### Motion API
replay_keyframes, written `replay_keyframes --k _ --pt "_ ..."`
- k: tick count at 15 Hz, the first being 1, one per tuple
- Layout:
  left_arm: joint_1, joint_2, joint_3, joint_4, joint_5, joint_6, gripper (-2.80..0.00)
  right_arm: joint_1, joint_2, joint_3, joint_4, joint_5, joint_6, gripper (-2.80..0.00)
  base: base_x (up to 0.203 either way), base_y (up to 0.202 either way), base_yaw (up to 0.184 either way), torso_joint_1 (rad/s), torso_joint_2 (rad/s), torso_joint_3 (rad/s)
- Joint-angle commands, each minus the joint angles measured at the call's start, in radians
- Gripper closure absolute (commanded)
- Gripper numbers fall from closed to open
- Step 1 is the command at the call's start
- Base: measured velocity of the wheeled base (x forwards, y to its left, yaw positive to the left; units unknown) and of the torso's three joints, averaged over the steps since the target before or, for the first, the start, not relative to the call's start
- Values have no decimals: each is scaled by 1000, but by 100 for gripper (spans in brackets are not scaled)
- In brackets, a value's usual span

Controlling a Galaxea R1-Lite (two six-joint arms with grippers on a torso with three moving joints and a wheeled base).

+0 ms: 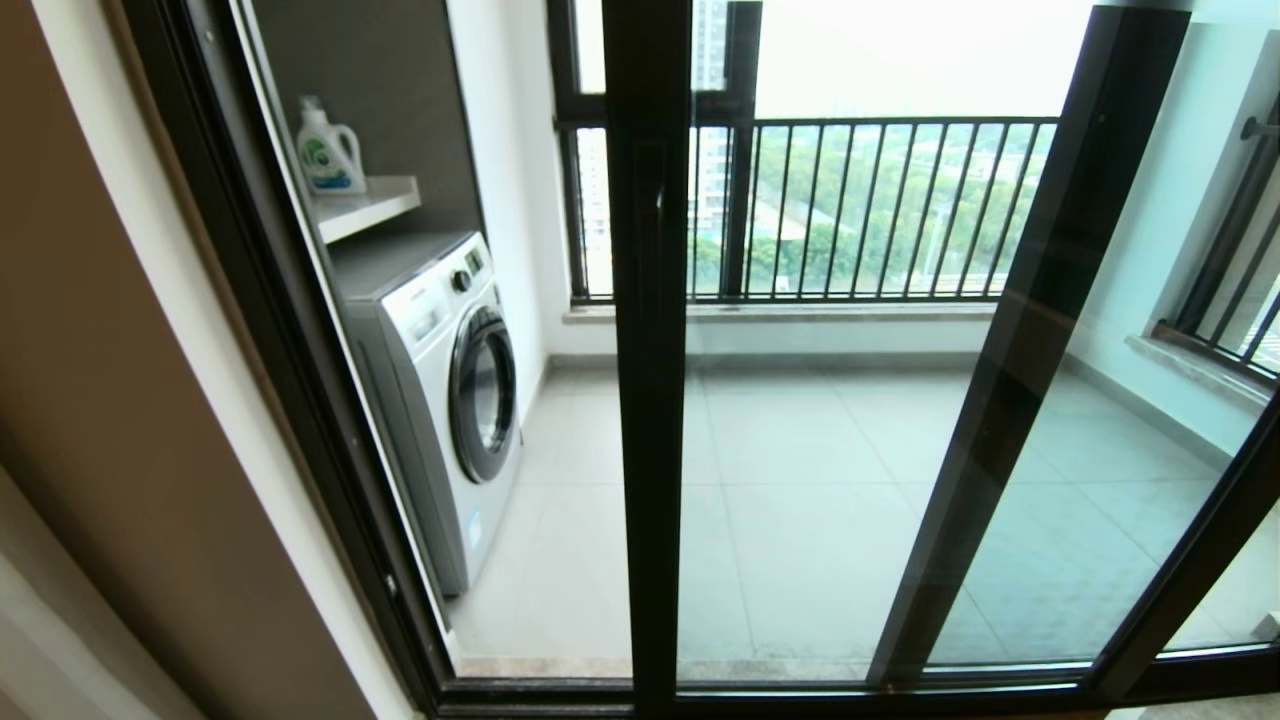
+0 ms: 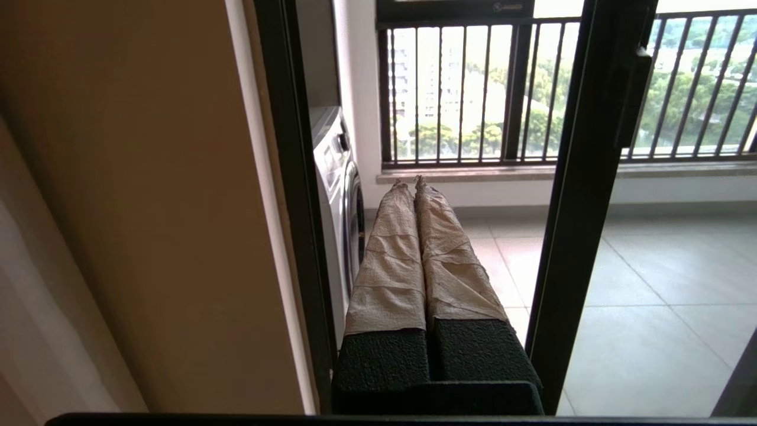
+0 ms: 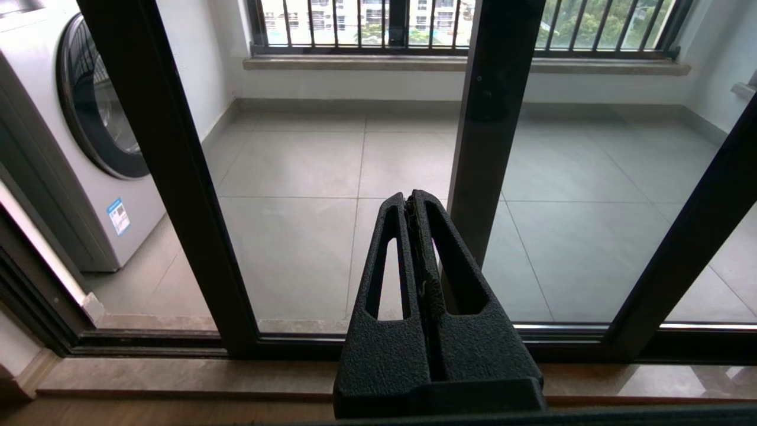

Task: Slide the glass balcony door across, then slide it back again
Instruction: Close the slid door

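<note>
The glass balcony door [image 1: 650, 400] stands partly slid open, with a gap between its black handle upright and the left jamb [image 1: 300, 400]. Its small bar handle [image 1: 657, 230] sits high on that upright. Neither gripper shows in the head view. In the left wrist view my left gripper [image 2: 408, 180] is shut and empty, its tape-wrapped fingers [image 2: 390, 254] pointing into the gap just beside the door's upright [image 2: 568, 236], below the handle [image 2: 633, 94]. My right gripper [image 3: 408, 198] is shut and empty, low before the door's glass, between its upright [image 3: 177, 207] and the handleless panel's upright [image 3: 491, 118].
A white washing machine [image 1: 450, 400] stands just inside the balcony at the left, with a detergent bottle [image 1: 328, 150] on the shelf above it. A beige wall [image 1: 100, 400] flanks the jamb. The floor track [image 3: 148, 340] runs below; the railing [image 1: 850, 210] closes the far side.
</note>
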Motion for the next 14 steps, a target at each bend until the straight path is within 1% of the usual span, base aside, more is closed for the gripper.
replay_keyframes --k 1,3,4,5,7,8,9,10,12,14 --pt "0 317 -152 -44 -51 -18 0 0 2 12 -1 0 -1 0 0 0 0 0 0 0" --pt "-19 483 -231 -101 -107 -30 0 0 2 12 1 0 -1 0 0 0 0 0 0 0" --pt "-51 558 -267 -120 -122 -32 0 0 2 12 -1 0 -1 0 0 0 0 0 0 0" --pt "-108 632 -310 -134 -131 -33 0 1 2 12 -1 0 -1 0 0 0 0 0 0 0" --pt "-262 763 -409 -148 -122 -35 0 0 2 12 -1 0 -1 0 0 0 0 0 0 0" --pt "-335 824 -451 -152 -93 -36 0 0 2 12 -1 0 -1 0 0 0 0 0 0 0" --pt "-401 890 -494 -154 -39 -39 0 0 2 12 1 0 -1 0 0 0 0 0 0 0" --pt "-458 956 -536 -157 28 -40 0 1 2 12 0 0 -1 0 0 0 0 0 0 0" --pt "-557 1079 -633 -180 163 -41 0 0 2 12 -1 0 -1 0 0 0 0 0 0 0" --pt "-639 1187 -712 -236 268 -40 0 1 2 12 -1 0 -1 0 0 0 0 0 0 0"
